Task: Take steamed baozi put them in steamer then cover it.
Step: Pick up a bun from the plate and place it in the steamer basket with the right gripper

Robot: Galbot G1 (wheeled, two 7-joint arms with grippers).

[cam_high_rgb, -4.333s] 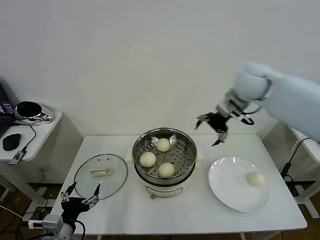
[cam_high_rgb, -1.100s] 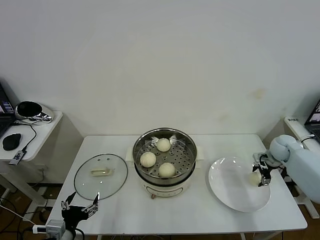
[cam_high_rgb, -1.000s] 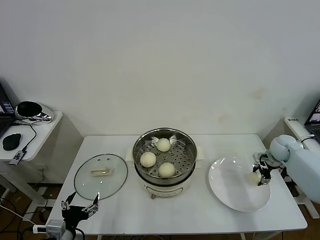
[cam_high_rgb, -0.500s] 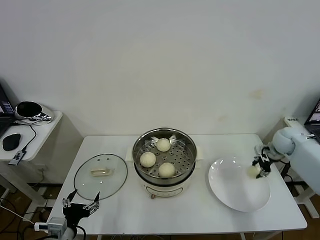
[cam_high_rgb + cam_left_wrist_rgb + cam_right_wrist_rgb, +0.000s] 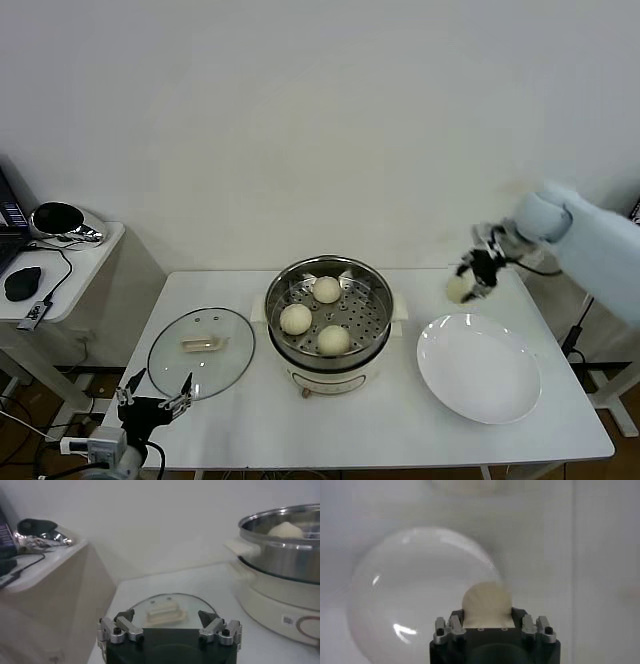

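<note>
Now the right gripper carries a steamed baozi clamped between its jaws, above the table.

No text, label, brand, number or sign can be read in any of the views. The steamer carries a small dark mark and part of a ring on its cream base at about 4 o'clock in the left wrist view, but both are too blurred to make out as letters or figures. The screen at the 9 o'clock edge of the head view shows coloured patches only, nothing legible.
</note>
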